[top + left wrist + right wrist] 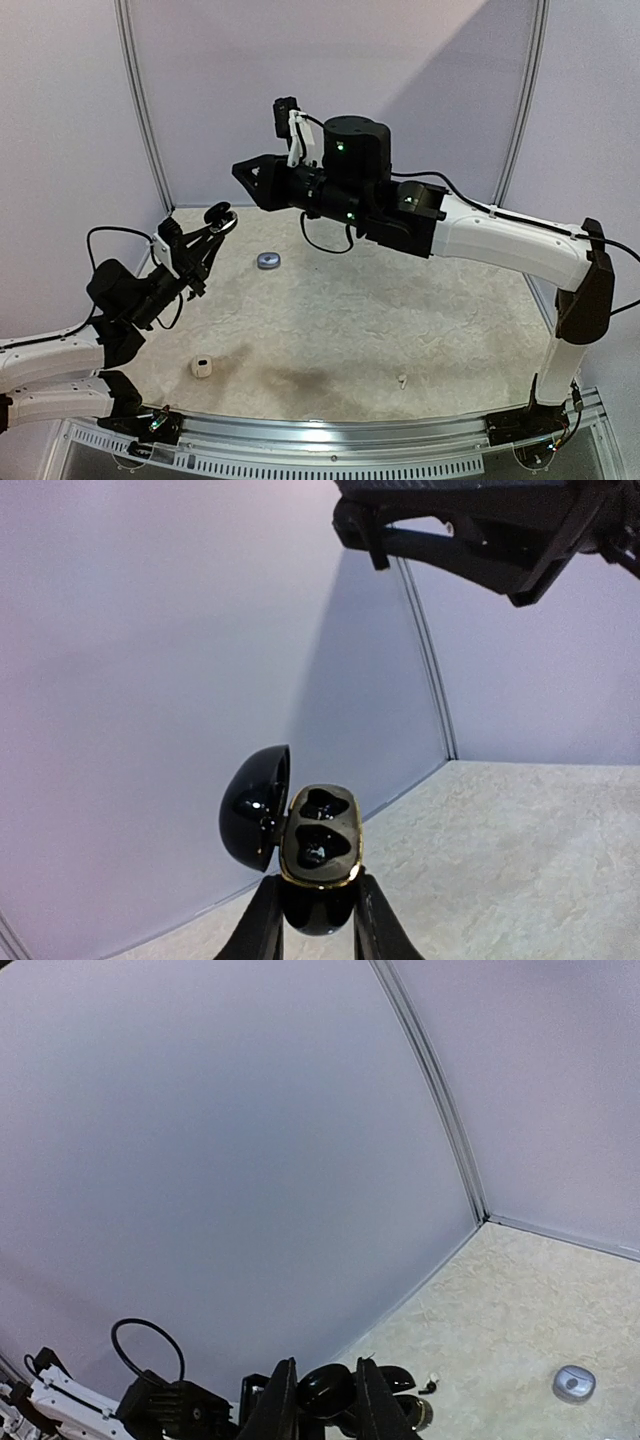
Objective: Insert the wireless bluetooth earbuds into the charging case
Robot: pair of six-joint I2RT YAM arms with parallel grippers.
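Note:
My left gripper (pixel 318 912) is shut on a black charging case (pixel 318 842), held up off the table with its lid swung open to the left. Two dark sockets face the camera inside a gold rim. In the top view the case (pixel 221 216) sits at the left gripper (pixel 213 228). My right gripper (pixel 322 1388) is shut on a glossy black earbud (pixel 323 1392); it hovers above and to the right of the case (pixel 402 1400), apart from it. From above, the right gripper (pixel 240 171) points left. A tiny white earbud (pixel 402 380) lies near the front.
A grey pebble-like case (pixel 268 260) rests mid-table, also in the right wrist view (pixel 573 1383). A small white case (pixel 202 367) stands at the front left. Walls close the back and sides.

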